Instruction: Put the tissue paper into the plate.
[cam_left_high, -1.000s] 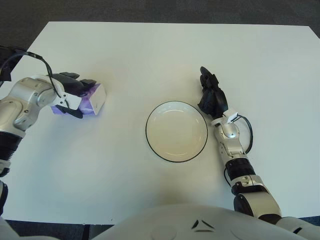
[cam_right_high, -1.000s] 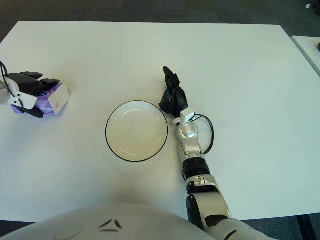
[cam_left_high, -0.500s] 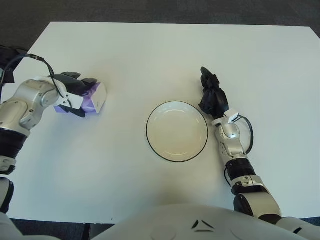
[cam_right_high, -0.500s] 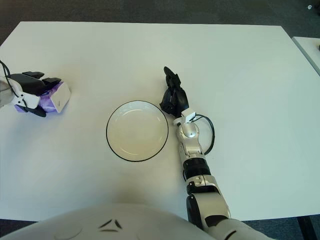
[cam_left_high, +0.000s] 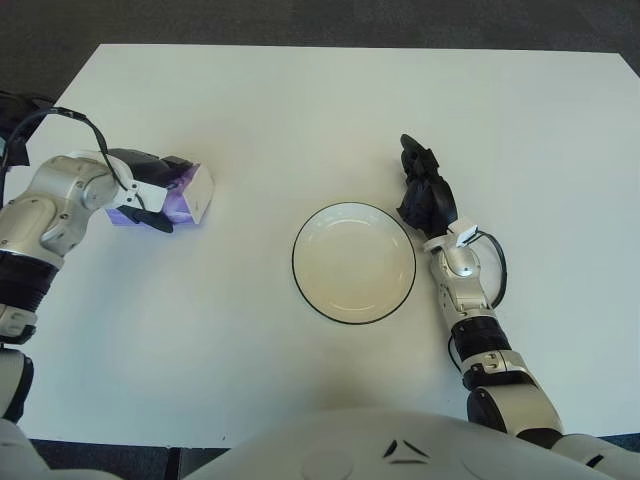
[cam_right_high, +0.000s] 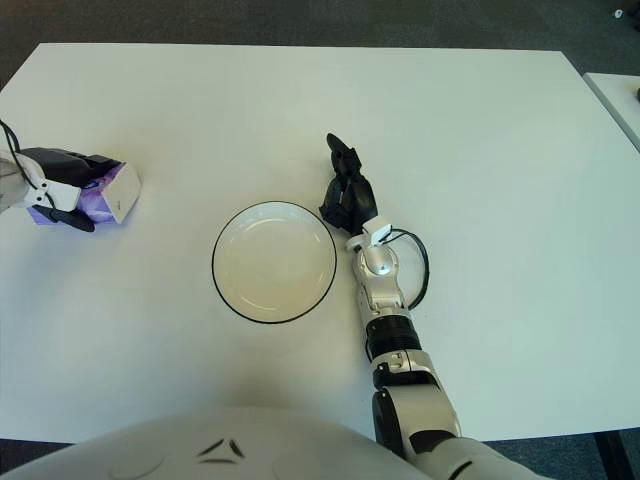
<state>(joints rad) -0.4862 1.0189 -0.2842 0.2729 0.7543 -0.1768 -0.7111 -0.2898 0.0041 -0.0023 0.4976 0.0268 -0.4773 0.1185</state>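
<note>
- Your left hand (cam_left_high: 140, 190) is at the far left of the surface (cam_left_high: 330, 100), fingers curled over the tissue pack (cam_left_high: 178, 194), thumb under its near side. It has hold of the pack.
- The pack is purple w/ a white end face pointing toward the plate; it sits low at the surface, but you can't tell if it's touching or just lifted.
- L forearm comes in from the left edge, black cable looped over the wrist.
- Plate (cam_left_high: 353, 262) is white w/ a dark rim, near the centre of the surface, well apart from the pack, to its right and a bit nearer you. Nothing in it.
- Your right hand (cam_left_high: 423, 192) shows just beside the plate's right rim, at its far-right side. Black fingers drawn together pointing away from you, holding nothing.
- R forearm runs back toward your body along the plate's right side, w/ a black cable loop at the wrist.
</note>
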